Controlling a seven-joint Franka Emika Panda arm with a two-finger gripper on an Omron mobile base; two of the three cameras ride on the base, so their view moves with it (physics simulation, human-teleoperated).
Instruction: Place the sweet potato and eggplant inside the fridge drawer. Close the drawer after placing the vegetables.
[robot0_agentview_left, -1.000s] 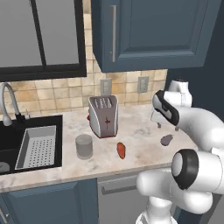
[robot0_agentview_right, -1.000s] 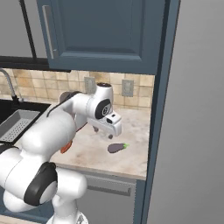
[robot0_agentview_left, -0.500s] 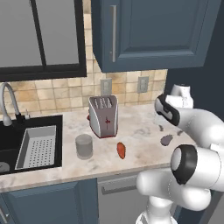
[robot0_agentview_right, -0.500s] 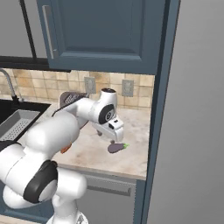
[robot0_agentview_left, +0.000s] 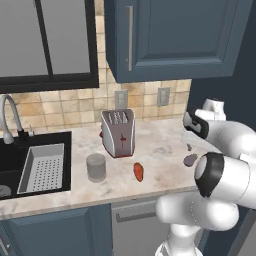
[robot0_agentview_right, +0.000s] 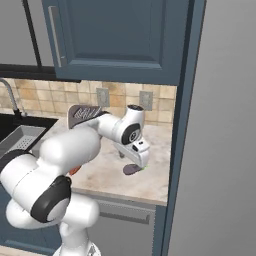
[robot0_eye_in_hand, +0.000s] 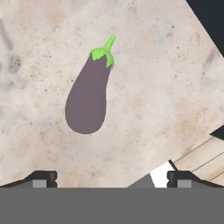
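Observation:
The eggplant, dull purple with a green stem, lies on the marble counter near its right end, also seen as eggplant and eggplant. My gripper hovers just above it, open, with nothing between its fingertips; the gripper points down at the counter. The orange-red sweet potato lies further left, in front of the toaster, apart from the gripper. The fridge drawer is out of view.
A silver toaster stands at mid counter with a grey cup to its front left. A black sink with a perforated tray is at the left. A tall grey fridge side bounds the counter's right end.
The hand has come lower and a little to the right, closing in over the eggplant. Its jaws have stayed open. Both vegetables lie where they were.

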